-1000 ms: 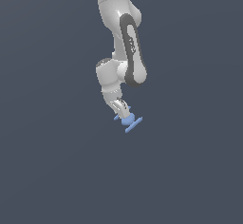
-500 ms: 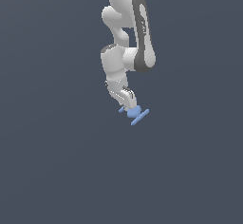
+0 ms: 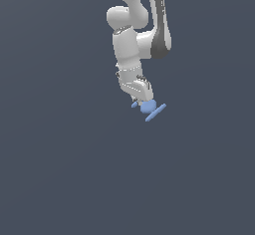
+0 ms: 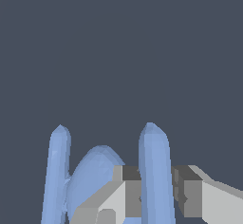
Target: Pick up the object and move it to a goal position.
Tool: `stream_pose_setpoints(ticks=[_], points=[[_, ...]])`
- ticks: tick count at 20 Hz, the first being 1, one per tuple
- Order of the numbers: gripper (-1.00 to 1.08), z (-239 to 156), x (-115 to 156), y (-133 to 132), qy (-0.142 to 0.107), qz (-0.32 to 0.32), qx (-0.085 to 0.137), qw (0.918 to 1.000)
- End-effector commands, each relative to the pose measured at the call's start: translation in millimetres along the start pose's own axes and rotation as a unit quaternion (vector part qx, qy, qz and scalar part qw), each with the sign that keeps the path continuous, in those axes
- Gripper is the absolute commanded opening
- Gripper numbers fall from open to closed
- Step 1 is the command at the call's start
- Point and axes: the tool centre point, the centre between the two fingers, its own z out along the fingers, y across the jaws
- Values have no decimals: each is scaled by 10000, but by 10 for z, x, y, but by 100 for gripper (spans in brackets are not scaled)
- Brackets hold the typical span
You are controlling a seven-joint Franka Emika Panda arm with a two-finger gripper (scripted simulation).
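Note:
The object [image 3: 149, 108] is a small light-blue piece, a rounded ball between two thin parallel bars, and it hangs in the air under the white arm. My gripper [image 3: 142, 98] is shut on it. In the wrist view the fingers [image 4: 124, 190] clamp one bar of the object [image 4: 154, 156]. The ball [image 4: 92, 173] and the other bar [image 4: 57, 171] stick out to one side of the gripper [image 4: 155, 180]. No goal position marker is in view.
A plain dark grey-blue background fills both views. The white arm [image 3: 134, 40] comes down from the upper edge of the exterior view.
The arm has carried the object up and toward the exterior view's right. The grip on it has stayed the same.

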Motion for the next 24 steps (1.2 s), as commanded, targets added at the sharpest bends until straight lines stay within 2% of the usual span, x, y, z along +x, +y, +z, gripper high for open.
stream_pose_setpoints(ticks=[1, 10, 24], points=[[-100, -138, -79, -72, 3, 6, -7, 10000], [-100, -681, -390, -373, 21, 4, -28, 10000], [-100, -1742, -998, -987, 28, -11, -39, 10000]])
